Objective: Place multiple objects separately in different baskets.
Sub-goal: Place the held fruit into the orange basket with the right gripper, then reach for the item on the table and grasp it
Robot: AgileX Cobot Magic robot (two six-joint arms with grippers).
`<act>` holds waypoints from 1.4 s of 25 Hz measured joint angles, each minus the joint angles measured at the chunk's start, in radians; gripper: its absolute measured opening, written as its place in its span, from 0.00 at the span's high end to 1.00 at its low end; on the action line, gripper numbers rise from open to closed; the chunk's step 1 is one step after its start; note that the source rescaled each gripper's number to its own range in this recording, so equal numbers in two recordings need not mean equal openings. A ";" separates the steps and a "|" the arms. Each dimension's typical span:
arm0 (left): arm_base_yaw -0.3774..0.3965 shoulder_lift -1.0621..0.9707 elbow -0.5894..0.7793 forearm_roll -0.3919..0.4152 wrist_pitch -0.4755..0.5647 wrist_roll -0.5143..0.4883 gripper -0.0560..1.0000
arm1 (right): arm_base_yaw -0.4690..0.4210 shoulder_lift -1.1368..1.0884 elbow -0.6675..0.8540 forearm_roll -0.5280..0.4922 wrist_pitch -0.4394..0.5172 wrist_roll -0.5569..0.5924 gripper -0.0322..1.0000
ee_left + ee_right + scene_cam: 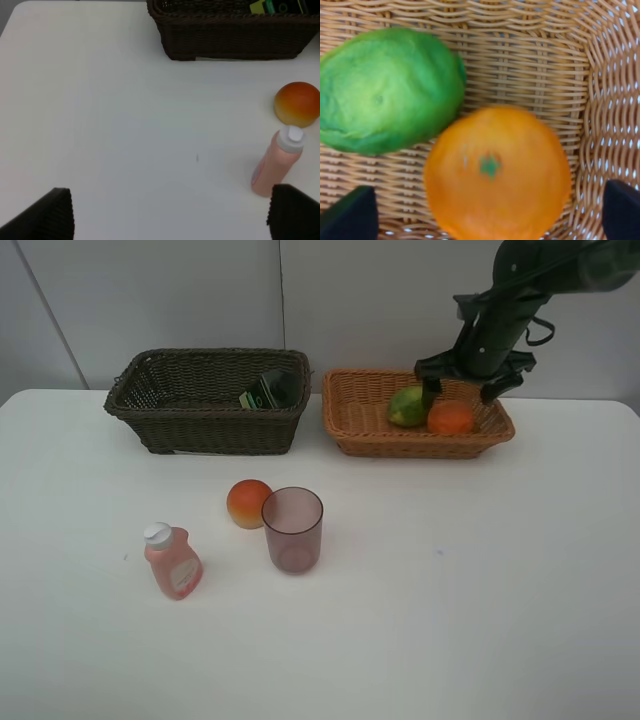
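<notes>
Orange (497, 170) sat in the tan basket (360, 435) against the lime (385, 100); your right gripper (459, 398) stood spread wide over it, seemingly gripping nothing. You needed to lift straight up without nudging either fruit.

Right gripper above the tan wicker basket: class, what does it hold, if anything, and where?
Nothing; the right gripper stands open above the round orange fruit.

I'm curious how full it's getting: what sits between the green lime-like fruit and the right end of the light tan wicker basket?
A round orange, lying beside the green lime-like fruit inside the light tan wicker basket; the high view shows it.
</notes>
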 joint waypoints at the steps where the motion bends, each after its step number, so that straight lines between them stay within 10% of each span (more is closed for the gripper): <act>1: 0.000 0.000 0.000 0.000 0.000 0.000 0.00 | 0.000 -0.011 0.000 0.000 0.004 0.000 0.02; 15: 0.000 0.000 0.000 0.000 0.000 0.000 0.00 | -0.035 -0.350 0.188 0.101 0.130 -0.018 0.02; 35: 0.000 0.000 0.000 0.000 0.000 0.000 0.00 | -0.193 -1.413 0.627 0.157 0.195 -0.194 0.02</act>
